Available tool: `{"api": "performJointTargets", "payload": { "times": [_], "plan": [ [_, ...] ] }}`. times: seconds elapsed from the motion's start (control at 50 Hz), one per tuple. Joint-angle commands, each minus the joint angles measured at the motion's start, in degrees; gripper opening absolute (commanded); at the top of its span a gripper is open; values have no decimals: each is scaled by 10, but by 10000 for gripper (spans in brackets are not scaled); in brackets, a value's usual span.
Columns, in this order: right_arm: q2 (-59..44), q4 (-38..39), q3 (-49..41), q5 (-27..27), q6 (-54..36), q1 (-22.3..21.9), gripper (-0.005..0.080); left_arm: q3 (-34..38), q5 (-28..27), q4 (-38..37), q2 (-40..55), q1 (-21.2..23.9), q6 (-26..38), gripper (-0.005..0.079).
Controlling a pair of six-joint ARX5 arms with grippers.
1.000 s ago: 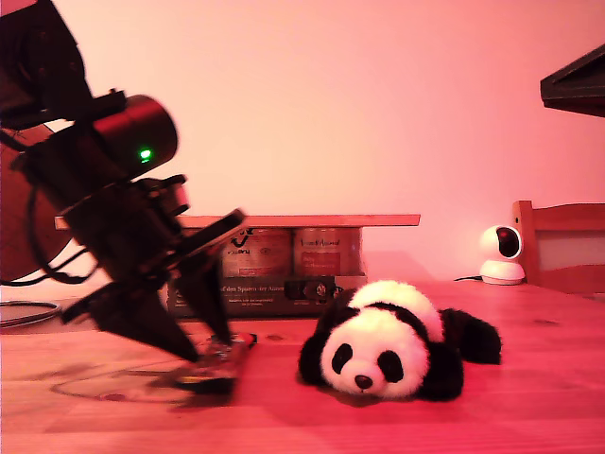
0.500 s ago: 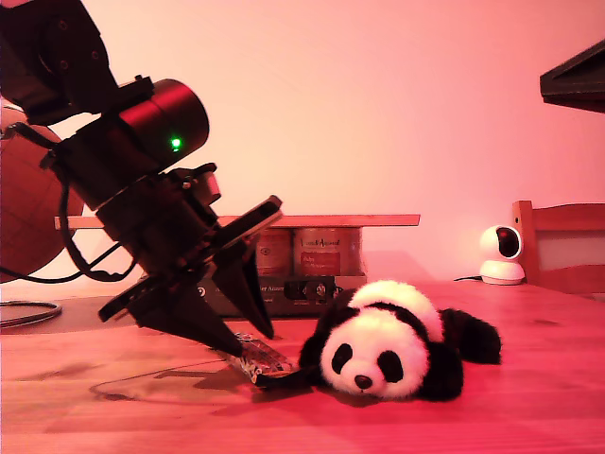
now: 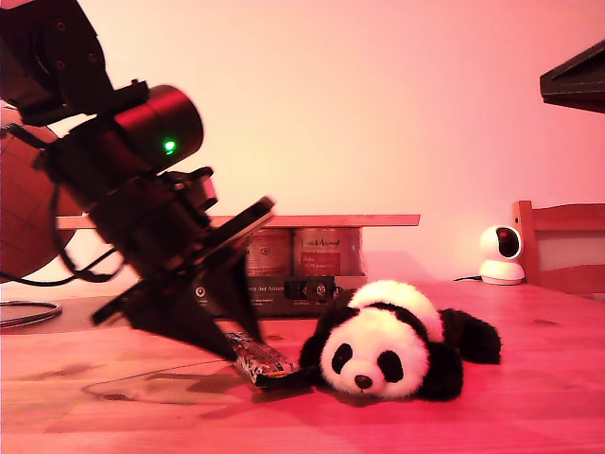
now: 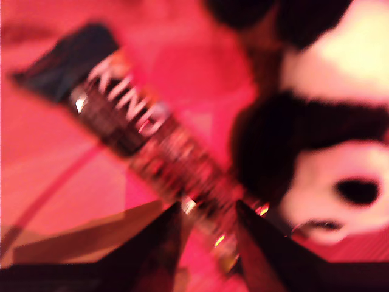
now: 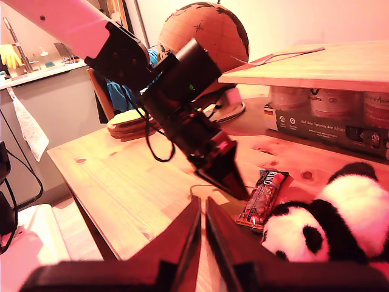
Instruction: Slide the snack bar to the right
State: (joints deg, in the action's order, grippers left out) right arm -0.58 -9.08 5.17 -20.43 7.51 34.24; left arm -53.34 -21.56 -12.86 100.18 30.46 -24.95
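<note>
The snack bar (image 3: pixel 263 361) lies on the wooden table (image 3: pixel 529 397), its dark shiny wrapper (image 4: pixel 152 140) running slantwise, one end right beside the plush panda (image 3: pixel 388 345). My first gripper (image 3: pixel 246 348) comes down steeply from the exterior view's left. Its two fingertips (image 4: pixel 177 210) sit on either side of the bar's near end, parted, not gripping it. The second wrist view shows the same bar (image 5: pixel 261 198) at the tips of that gripper (image 5: pixel 243 193), next to the panda (image 5: pixel 328 225). My second gripper (image 5: pixel 202 204) hovers well back from the bar, shut with nothing in it.
Behind the bar stands a dark boxed tray of jars (image 3: pixel 284 274) under a wooden board (image 3: pixel 312 220). A globe (image 5: pixel 203 30) stands behind the first arm. At the exterior view's right are a small white camera (image 3: pixel 499 253) and a chair back (image 3: pixel 562 246).
My first gripper carried the bar toward the exterior view's right until it reached the panda. Over the last half second the gripper eased back a little; the bar has hardly moved.
</note>
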Motion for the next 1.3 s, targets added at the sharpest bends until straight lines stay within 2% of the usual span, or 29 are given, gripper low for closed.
{"api": "performJointTargets", "payload": {
  "times": [0.0,0.04,0.08,0.16,0.18,0.2,0.54,0.68,0.8,0.92,1.12,1.28],
  "plan": [
    [-4,0,1,1,2,2,-12,8,-3,-8,-40,-9,21,148],
    [-4,-9,1,3,2,2,-12,8,0,-17,-54,-13,21,108],
    [-4,-21,1,5,2,2,-12,8,4,-26,-70,-17,59,71],
    [-4,-52,1,13,7,2,-12,8,26,-39,-101,-21,59,17],
    [-4,-61,1,16,7,2,-12,8,33,-42,-110,-22,94,8],
    [-4,-68,1,18,9,2,-12,8,38,-44,-120,-23,101,0],
    [-4,-88,1,106,15,2,-12,8,156,-83,-280,-22,187,-18],
    [-4,-79,1,169,14,0,-12,9,184,-112,-332,-22,196,-19],
    [-4,-49,1,186,7,-8,-12,19,191,-116,-364,-24,214,-19],
    [-4,-24,1,198,1,-32,-12,51,189,-107,-395,-31,220,-19],
    [-4,-24,2,191,-1,-101,-12,121,175,-80,-467,-42,220,-19],
    [-4,-25,5,148,-2,-167,-12,164,175,-71,-536,-64,220,-19]
  ]
}}
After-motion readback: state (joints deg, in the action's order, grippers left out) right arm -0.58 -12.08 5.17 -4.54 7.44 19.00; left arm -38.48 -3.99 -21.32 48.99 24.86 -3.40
